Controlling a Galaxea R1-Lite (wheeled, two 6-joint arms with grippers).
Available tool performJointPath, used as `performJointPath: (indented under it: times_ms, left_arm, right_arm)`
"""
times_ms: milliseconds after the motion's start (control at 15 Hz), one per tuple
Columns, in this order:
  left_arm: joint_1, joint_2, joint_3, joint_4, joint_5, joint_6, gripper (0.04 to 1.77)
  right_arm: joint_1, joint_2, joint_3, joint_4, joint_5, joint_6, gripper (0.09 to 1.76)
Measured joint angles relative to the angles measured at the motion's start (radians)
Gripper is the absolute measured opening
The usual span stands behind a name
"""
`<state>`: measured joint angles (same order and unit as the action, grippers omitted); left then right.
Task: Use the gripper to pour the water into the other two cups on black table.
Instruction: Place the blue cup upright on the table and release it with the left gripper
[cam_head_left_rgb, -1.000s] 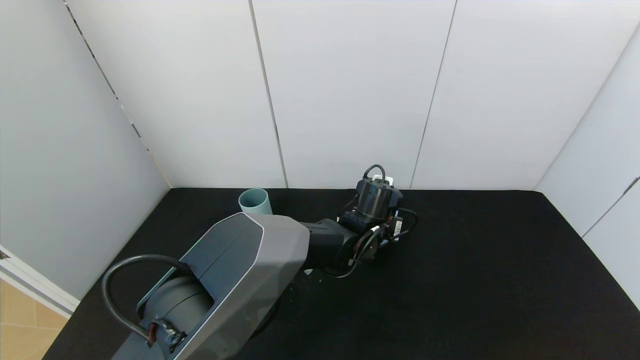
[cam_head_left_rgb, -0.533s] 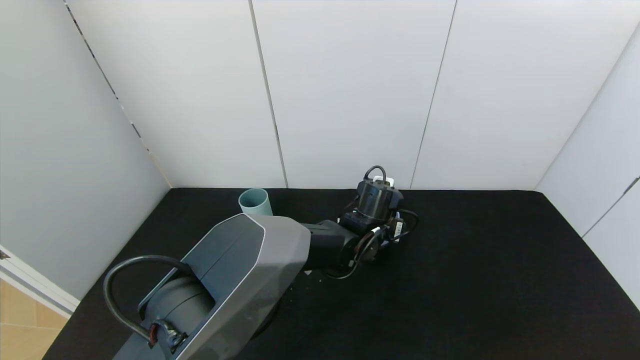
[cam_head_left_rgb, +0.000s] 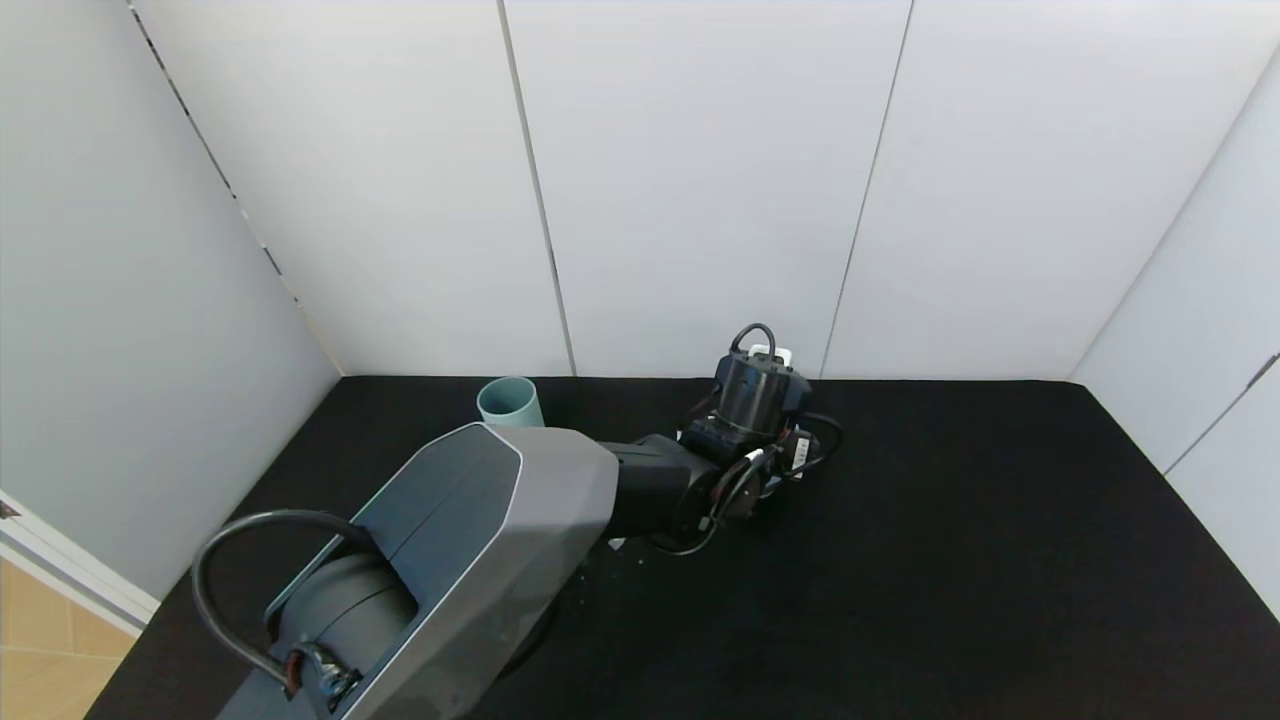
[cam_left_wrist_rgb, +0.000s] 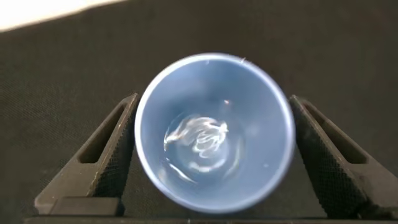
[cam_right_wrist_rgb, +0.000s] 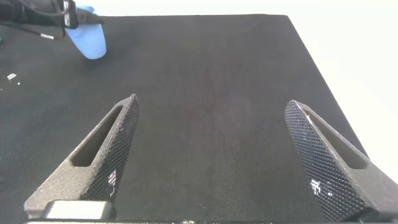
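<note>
My left arm reaches to the back middle of the black table (cam_head_left_rgb: 950, 520). Its gripper (cam_left_wrist_rgb: 212, 99) is open around the light blue cup (cam_left_wrist_rgb: 249, 93), one finger on each side of the rim. Clear water (cam_left_wrist_rgb: 199, 140) ripples at the cup's bottom. In the head view the wrist (cam_head_left_rgb: 757, 395) hides the cup and fingers. The right wrist view shows the blue cup (cam_right_wrist_rgb: 88, 40) tilted at the left gripper. The teal-green cup (cam_head_left_rgb: 510, 402) stands upright at the back left, apart from the arm. The cream-white cup is hidden. My right gripper (cam_right_wrist_rgb: 212, 101) is open and empty above bare table.
White panel walls (cam_head_left_rgb: 700, 200) enclose the table on the back and both sides. The left arm's grey upper link (cam_head_left_rgb: 470, 560) covers the front left of the table. The table's right edge shows in the right wrist view (cam_right_wrist_rgb: 323, 68).
The left wrist has risen a little with the blue cup. The teal-green cup has not moved.
</note>
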<state>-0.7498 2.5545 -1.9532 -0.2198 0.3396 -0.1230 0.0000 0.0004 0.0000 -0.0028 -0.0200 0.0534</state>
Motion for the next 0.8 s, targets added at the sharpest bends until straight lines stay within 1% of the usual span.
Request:
performJointPath:
  times_ms: [400, 533, 667, 800]
  left_arm:
    - [-0.002, -0.122, 0.050, 0.053, 0.002, 0.016, 1.68]
    - [-0.004, -0.187, 0.084, 0.060, 0.010, 0.029, 1.69]
    - [-0.011, -0.258, 0.125, 0.065, 0.031, 0.035, 1.69]
    - [-0.016, -0.344, 0.187, 0.078, 0.052, 0.042, 1.70]
  right_arm:
    - [0.000, 0.000, 0.000, 0.000, 0.000, 0.000, 1.71]
    - [0.000, 0.000, 0.000, 0.000, 0.000, 0.000, 1.71]
    - [0.000, 0.000, 0.000, 0.000, 0.000, 0.000, 1.71]
    - [0.000, 0.000, 0.000, 0.000, 0.000, 0.000, 1.71]
